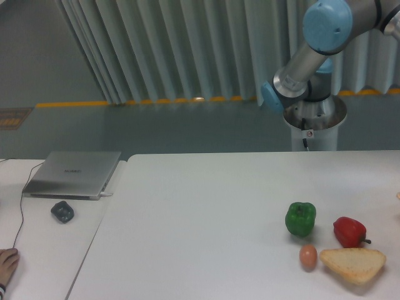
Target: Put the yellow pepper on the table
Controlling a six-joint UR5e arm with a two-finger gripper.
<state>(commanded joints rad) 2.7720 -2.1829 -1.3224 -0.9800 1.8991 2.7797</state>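
Pale pleated curtains hang behind a grey floor crossed by a yellow line. In the fixed camera's view, the white table (206, 212) fills the foreground. Near its right end a green pepper (300, 219) stands just left of a red pepper (349, 231); an egg (308, 257) and a slice of bread (352, 264) lie just in front of them. The robot arm (312, 53) rises from its pedestal behind the table and leaves the frame at upper right, so the gripper is out of view and its state cannot be told. The yellow pepper does not appear anywhere in view. On the narrower desk (44, 250) to the left sit a closed silver laptop (74, 174) and a small dark object (62, 211).
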